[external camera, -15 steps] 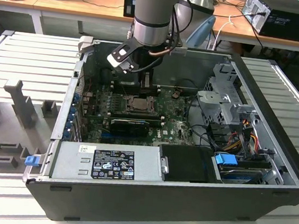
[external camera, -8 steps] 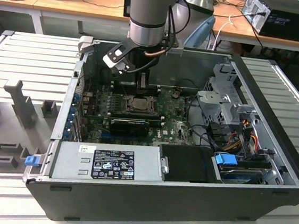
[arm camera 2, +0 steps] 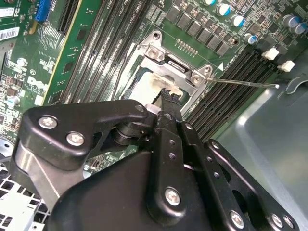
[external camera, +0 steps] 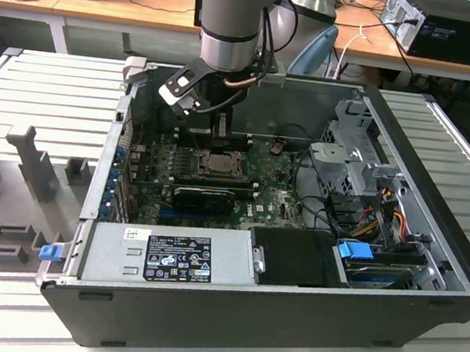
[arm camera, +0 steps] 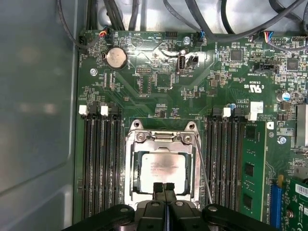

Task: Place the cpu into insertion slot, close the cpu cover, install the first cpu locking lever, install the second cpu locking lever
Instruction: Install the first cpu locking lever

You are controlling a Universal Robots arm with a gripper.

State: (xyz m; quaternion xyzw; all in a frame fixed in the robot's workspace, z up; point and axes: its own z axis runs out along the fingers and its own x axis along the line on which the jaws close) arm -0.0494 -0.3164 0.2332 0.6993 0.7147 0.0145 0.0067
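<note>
Gripper: fingers pressed together with nothing between them, the tips over one edge of the chip; I could not tell whether they touched it.
Chip: lay flat in the socket, its pale top showing through the cover's cut-out.
Cover: lay down over the socket, framing the chip.
Lever: a thin metal rod, slanted just beside the cover, over the memory slots.
Board: green, inside the open computer case.

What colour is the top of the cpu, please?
The cpu top is pale silvery-beige; the first wrist view shows it best.
</note>
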